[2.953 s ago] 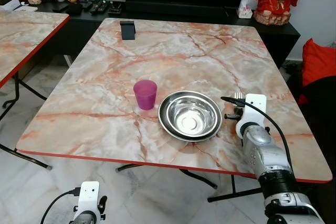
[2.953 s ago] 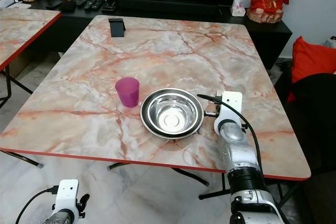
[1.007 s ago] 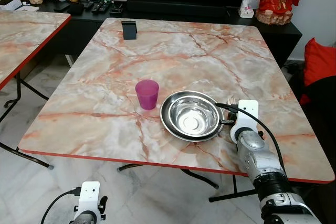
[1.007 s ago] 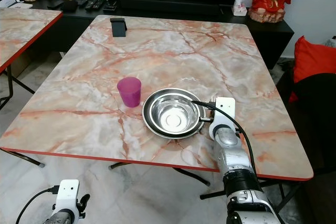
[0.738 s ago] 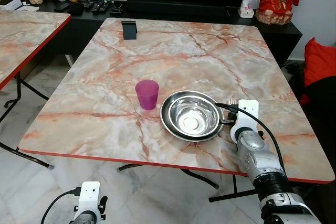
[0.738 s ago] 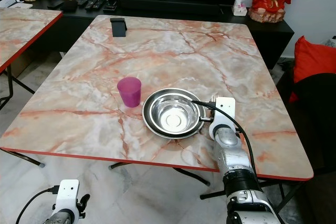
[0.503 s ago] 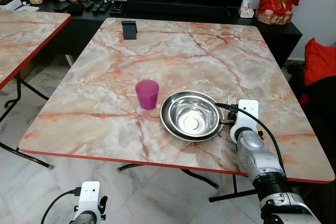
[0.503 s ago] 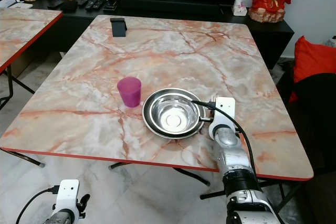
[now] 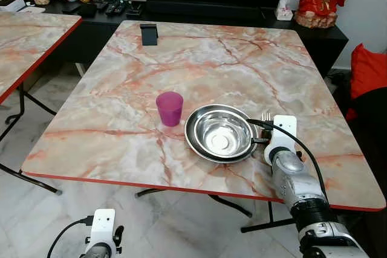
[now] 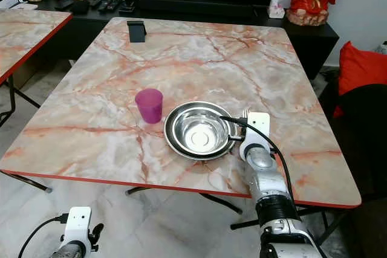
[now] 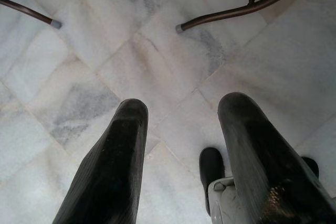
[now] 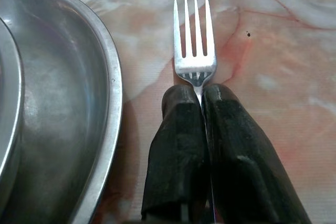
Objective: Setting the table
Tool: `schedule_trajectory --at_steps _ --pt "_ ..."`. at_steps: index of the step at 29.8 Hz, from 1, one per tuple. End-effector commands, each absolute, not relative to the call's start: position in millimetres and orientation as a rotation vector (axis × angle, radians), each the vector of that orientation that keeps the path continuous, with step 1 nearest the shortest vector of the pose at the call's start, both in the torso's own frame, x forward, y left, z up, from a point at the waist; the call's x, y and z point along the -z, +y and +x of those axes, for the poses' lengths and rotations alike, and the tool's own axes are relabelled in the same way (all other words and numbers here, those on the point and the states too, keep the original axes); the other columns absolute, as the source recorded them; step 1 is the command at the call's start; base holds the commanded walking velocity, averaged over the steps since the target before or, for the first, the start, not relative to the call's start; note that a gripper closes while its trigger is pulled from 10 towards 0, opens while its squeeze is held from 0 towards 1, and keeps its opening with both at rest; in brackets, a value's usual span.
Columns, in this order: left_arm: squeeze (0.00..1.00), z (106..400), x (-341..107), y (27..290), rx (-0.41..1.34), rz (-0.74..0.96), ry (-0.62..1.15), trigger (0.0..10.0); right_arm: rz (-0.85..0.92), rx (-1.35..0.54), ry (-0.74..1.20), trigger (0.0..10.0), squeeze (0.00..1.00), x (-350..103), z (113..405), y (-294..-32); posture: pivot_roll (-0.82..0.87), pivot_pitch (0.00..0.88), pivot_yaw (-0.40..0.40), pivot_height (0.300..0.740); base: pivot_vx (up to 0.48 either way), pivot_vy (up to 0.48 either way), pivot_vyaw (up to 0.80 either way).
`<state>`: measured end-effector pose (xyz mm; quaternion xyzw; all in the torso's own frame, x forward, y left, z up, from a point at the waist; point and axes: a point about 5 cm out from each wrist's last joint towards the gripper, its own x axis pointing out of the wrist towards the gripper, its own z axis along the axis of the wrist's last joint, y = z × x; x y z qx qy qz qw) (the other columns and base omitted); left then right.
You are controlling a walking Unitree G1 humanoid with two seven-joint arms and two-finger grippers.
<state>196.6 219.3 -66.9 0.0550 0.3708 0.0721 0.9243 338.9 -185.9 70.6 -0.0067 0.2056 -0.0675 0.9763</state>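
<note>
Right wrist view: right gripper (image 12: 202, 98) pinches the silver metal fork (image 12: 195, 40) at centre frame, just beside the round steel bowl's (image 12: 63, 103) rim. Lower it flat onto the marble desk (image 12: 273, 51), parallel to the bowl, then release. Left gripper (image 11: 181, 145) hangs open.

Right arm extended low over the table edge, right gripper (image 12: 202, 103) with fingers (image 12: 176, 145) pressed together on a fork (image 12: 195, 40). Left gripper (image 11: 184, 129) hangs beside the body, fingers parted.
</note>
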Motion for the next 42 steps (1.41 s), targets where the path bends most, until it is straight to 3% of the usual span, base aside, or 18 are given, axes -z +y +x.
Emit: schedule_trajectory --at_steps 1,6,12,42 --pt "0.00 196.2 67.5 219.0 -0.140 0.123 0.771 10.0 -0.004 0.144 0.403 10.0 0.05 -74.2 342.0 -186.4 -0.02 0.013 -0.040 0.740 0.000 0.000 0.00" --pt "0.00 196.6 67.2 219.1 -0.140 0.124 0.769 10.0 -0.004 0.145 0.403 10.0 0.06 -73.9 341.9 -186.6 -0.02 0.013 -0.040 0.740 0.000 0.000 0.00" --pt "0.00 196.8 67.0 219.5 -0.140 0.126 0.769 10.0 -0.002 0.146 0.403 10.0 0.13 -73.5 342.0 -186.3 -0.02 0.012 -0.038 0.740 0.000 0.000 0.00" --pt "0.00 196.6 66.8 221.0 -0.138 0.135 0.771 10.0 0.001 0.147 0.401 10.0 0.16 -74.0 342.7 -184.8 -0.01 0.013 -0.037 0.740 0.000 0.000 0.00"
